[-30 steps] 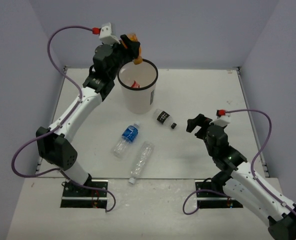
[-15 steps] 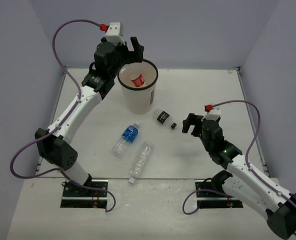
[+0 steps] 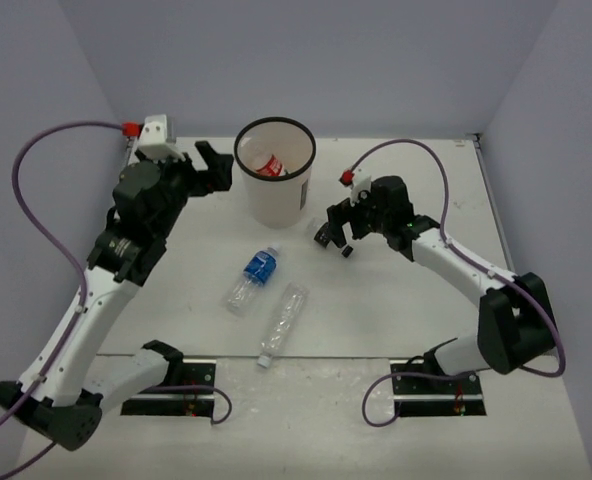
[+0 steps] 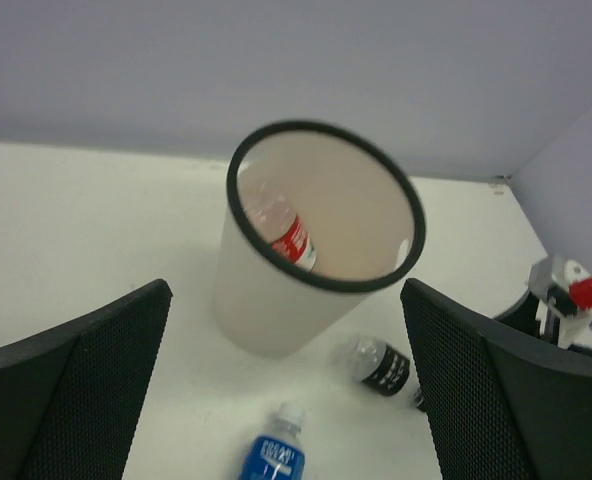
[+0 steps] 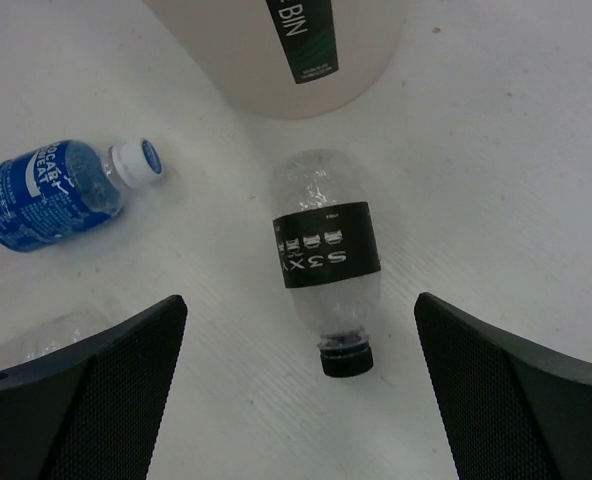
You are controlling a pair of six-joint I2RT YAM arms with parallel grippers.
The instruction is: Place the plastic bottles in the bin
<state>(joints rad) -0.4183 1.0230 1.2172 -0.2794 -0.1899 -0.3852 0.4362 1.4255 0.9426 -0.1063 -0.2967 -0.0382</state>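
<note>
The bin, a white bucket with a black rim, stands at the back centre, and a red-labelled bottle lies inside it. My left gripper hangs open and empty to the left of the bin. My right gripper is open, its jaws still well above the black-labelled bottle, which lies on the table with its cap toward me. The blue-labelled bottle and a clear unlabelled bottle lie nearer the front.
Grey walls close off the table at the back and on both sides. Purple cables loop from both wrists. The arm bases sit at the near edge. The right wrist view shows the bin wall just beyond the black-labelled bottle.
My left gripper opened over the bin, let go of an orange bottle, then swung back left and lower. My right arm reached forward and left to the black-labelled bottle.
</note>
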